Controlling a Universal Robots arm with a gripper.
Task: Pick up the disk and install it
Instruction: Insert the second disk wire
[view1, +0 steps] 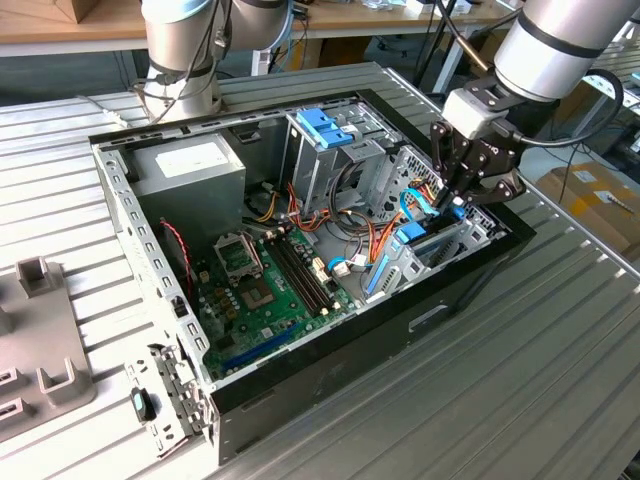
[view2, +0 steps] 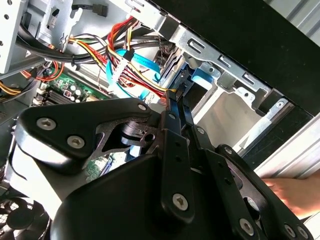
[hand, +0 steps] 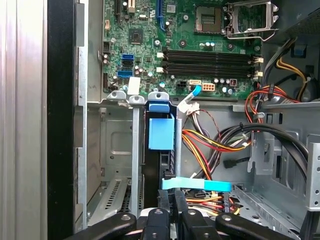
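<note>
One disk (hand: 161, 134) is seen standing on edge in a slot of the metal bay (hand: 117, 150) at the front of the open computer case (view1: 120, 215); its light-blue plastic rail is shown end-on in the first wrist view, and the flat faces and label are hidden by the bay walls; in the exterior view the blue carrier (view1: 415, 240) is glimpsed just below the gripper (view1: 462, 192). The black fingers (hand: 167, 207) are drawn narrow at the disk's upper edge, though whether it is actually clamped cannot be told; the contact is masked by the gripper body. A motherboard (view1: 265, 290) and bundled cables (hand: 210, 137) are seen beside the bay; part of a hand (view2: 292, 192) is cut off at the frame edge in the second wrist view.
</note>
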